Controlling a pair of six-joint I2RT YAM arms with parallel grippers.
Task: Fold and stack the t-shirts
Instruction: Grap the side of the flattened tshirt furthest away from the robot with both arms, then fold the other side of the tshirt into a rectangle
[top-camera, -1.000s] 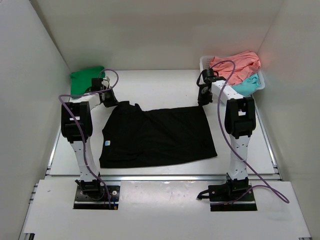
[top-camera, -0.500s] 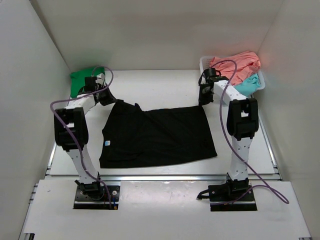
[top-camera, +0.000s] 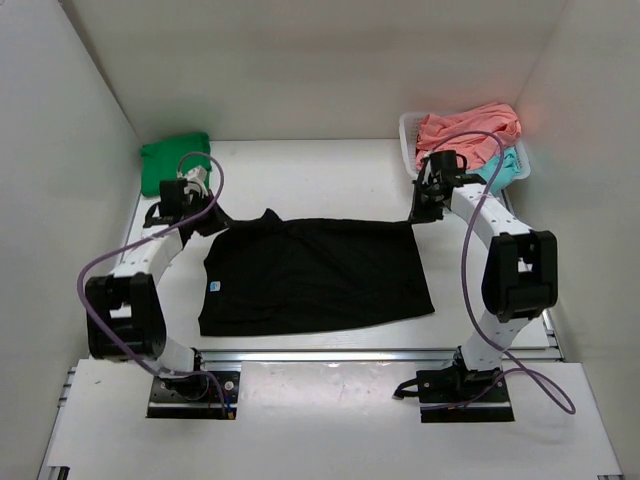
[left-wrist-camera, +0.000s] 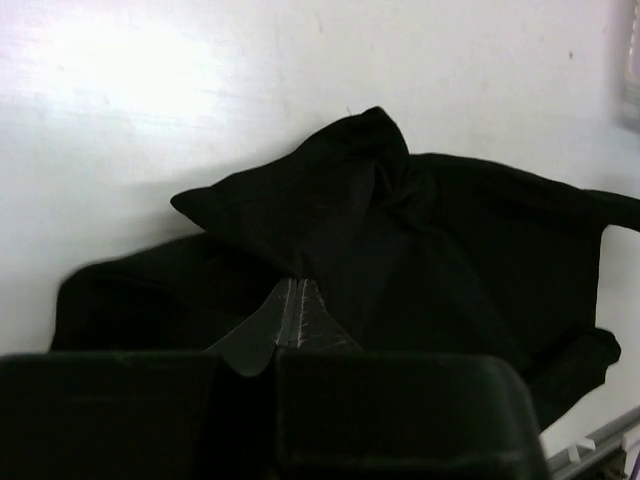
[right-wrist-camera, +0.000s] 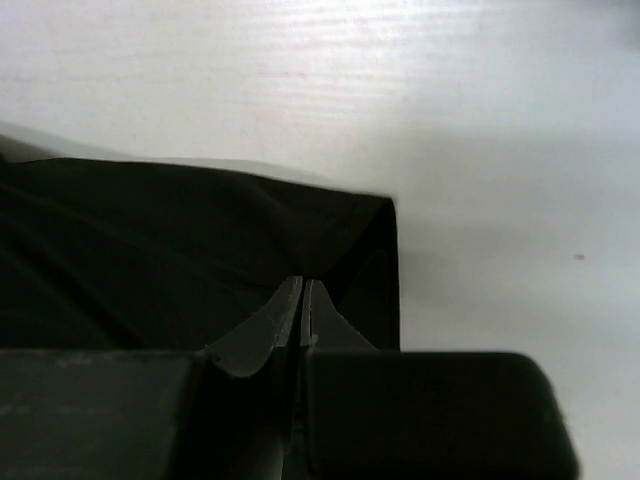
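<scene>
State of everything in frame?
Large black cloth t-shirt: mostly flat on table, both far corners pinched
Green cloth t-shirt: folded at far left
White plastic basket: upright, holding two t-shirts
Coral-pink cloth t-shirt: crumpled in basket
Teal cloth t-shirt: in basket, partly under coral-pink one
Left jaws: shut on black t-shirt's far-left corner
Right jaws: shut on its far-right corner
</scene>
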